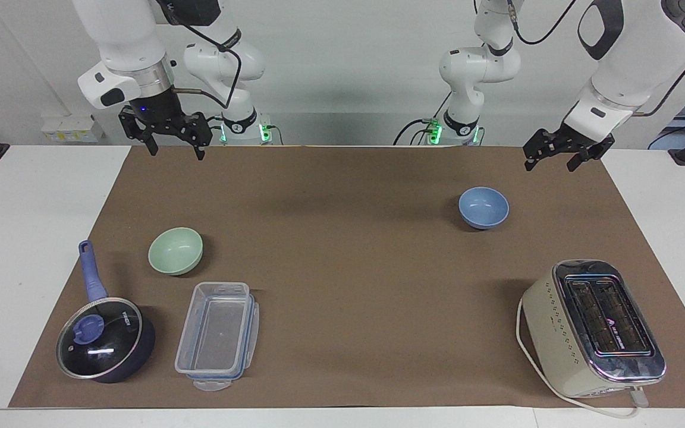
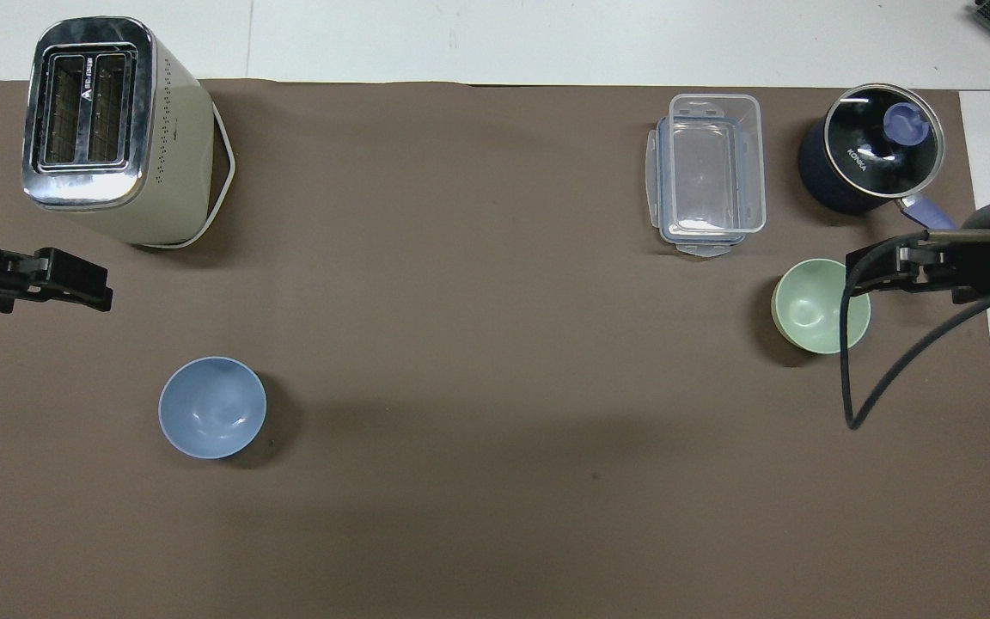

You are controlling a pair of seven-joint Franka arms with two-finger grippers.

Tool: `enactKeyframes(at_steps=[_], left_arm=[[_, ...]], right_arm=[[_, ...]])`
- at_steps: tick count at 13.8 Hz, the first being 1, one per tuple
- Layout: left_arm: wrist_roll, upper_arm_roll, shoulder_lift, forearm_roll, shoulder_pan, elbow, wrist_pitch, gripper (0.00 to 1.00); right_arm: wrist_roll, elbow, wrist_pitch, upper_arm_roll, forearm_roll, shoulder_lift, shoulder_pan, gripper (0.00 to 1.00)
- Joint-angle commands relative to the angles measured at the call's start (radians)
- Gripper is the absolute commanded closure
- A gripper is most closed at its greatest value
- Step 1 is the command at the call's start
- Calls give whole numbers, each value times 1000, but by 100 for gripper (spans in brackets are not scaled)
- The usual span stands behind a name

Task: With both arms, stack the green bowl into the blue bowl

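My left gripper (image 1: 562, 156) hung with fingers apart over the mat's (image 1: 342, 267) edge at my left arm's end, the blue bowl (image 1: 484, 207) on the mat near it. The toaster (image 1: 592, 327) stood farther from me than that bowl. My right gripper (image 1: 176, 142) hung open at the other end. The green bowl (image 1: 175, 251) sat there, with the lidded pot (image 1: 104, 345) and food container (image 1: 217, 336) side by side farther out.

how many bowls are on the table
2. The green bowl sits toward the right arm's end, beside the clear plastic container. The blue bowl sits toward the left arm's end, nearer the robots than the toaster. None look hidden.
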Motion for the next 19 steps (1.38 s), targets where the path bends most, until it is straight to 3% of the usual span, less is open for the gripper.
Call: enactKeyframes(at_steps=[1, 8, 19], left_arm=[[-20, 3, -10, 19, -11, -9, -15, 0], [-13, 1, -13, 18, -10, -16, -10, 0], [45, 10, -72, 12, 10, -121, 51, 0]], right_arm=[[-114, -79, 45, 3, 26, -49, -13, 0], [-132, -117, 59, -1, 27, -74, -17, 0], [-69, -29, 46, 0, 56, -24, -22, 0]])
